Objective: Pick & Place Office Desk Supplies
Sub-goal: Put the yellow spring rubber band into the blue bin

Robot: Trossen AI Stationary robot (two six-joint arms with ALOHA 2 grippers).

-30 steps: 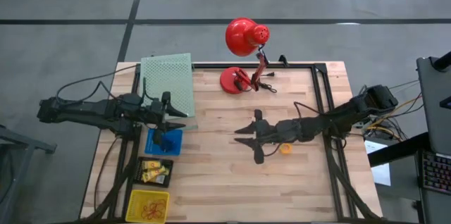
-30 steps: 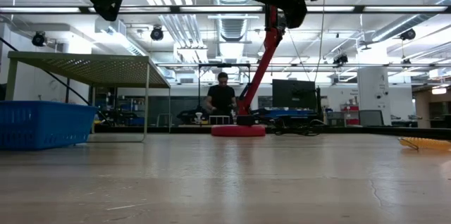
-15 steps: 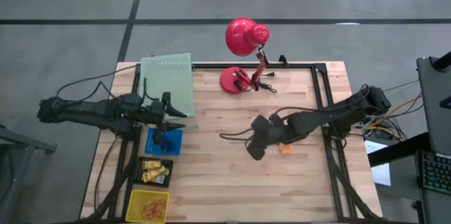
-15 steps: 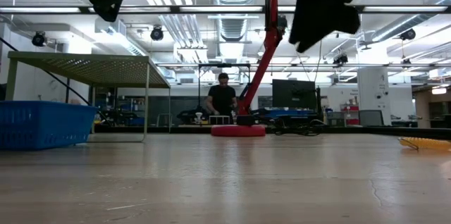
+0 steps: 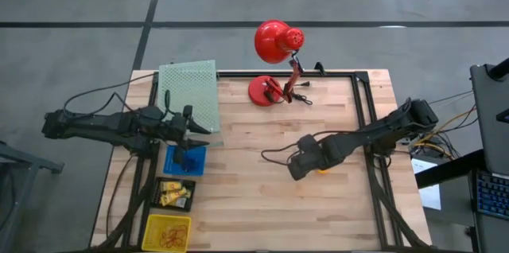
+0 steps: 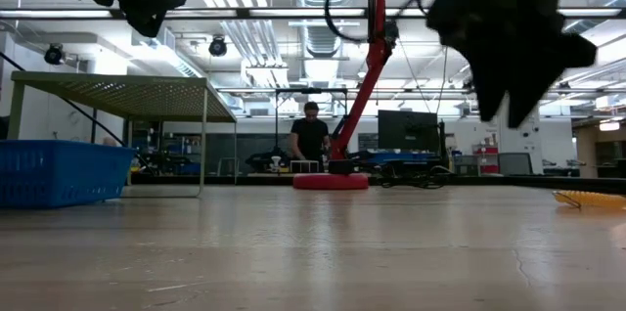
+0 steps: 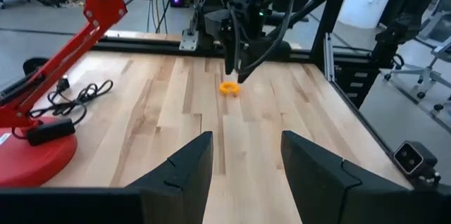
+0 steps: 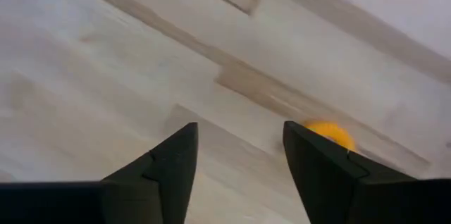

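From above, the right end effector (image 5: 296, 167) hung over the bare table (image 5: 238, 197) just beside an orange ring (image 5: 322, 169) — the left end effector (image 5: 193, 132) waited over the blue tray (image 5: 176, 161). In the left wrist view its fingers stood apart, empty. In the right wrist view the fingers were spread, the ring (image 8: 328, 134) lying off to one side — closing there could miss it or flick it away.

One camera looks straight down on the whole desk (image 5: 254, 197). Another sits at desk height, looking level across it into the room. The left wrist camera looks across the desk at the lamp (image 7: 42, 111) and orange ring (image 7: 229, 88); the right wrist camera looks closely down on that ring (image 8: 330, 134).
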